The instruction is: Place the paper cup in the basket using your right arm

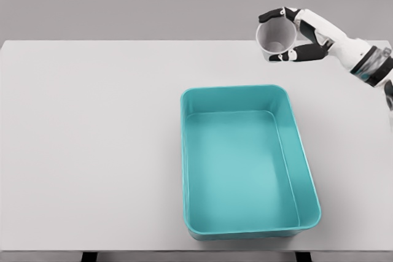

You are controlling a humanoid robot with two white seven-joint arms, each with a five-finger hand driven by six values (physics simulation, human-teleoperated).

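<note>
A white paper cup (276, 37) hangs in the air at the upper right, tipped so its open mouth faces the camera. My right hand (293, 34) is shut on it, thumb below and fingers over the top, with the arm coming in from the right edge. The teal basket (190, 170) sits on the table below and to the left of the cup, and nothing lies inside it. The cup is above the table's far edge, beyond the basket's far right corner. My left arm does not show.
The white table (86, 139) spans the whole view, with its front edge near the bottom of the picture. A plain grey wall stands behind it.
</note>
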